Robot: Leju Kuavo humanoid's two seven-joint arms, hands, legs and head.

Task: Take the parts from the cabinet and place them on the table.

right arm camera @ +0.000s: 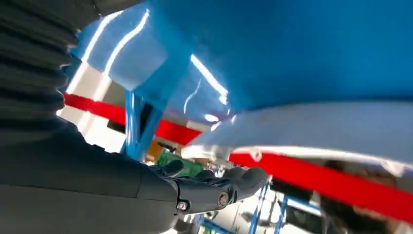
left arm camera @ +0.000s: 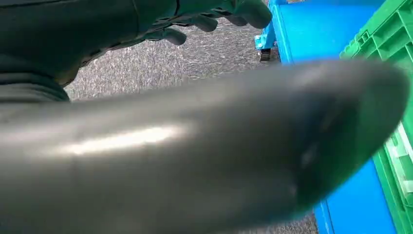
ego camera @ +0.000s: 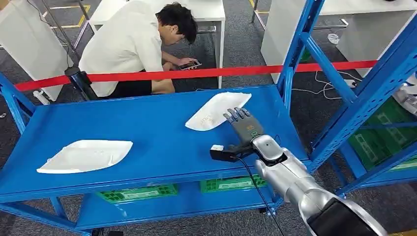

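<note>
Two flat white parts lie on the blue cabinet shelf [ego camera: 162, 142]: one at the front left [ego camera: 86, 155], one at the back right [ego camera: 216, 110]. My right hand [ego camera: 242, 123] lies low over the shelf with fingers stretched out, their tips at the near edge of the right part. It holds nothing. In the right wrist view the fingers [right arm camera: 209, 187] reach along the rim of that white part [right arm camera: 331, 131]. My left hand [left arm camera: 195, 146] hangs beside the rack near the floor, its thick thumb across the picture and its fingers [left arm camera: 214, 17] loosely apart, with nothing in it.
A person [ego camera: 133, 44] crouches behind the rack, beyond a red tape [ego camera: 206, 73]. Blue uprights and braces [ego camera: 295, 54] rise at the shelf's right end. Green crates [ego camera: 137, 192] stand on the lower shelf, one [left arm camera: 389, 39] close to my left hand. White tables stand at the back.
</note>
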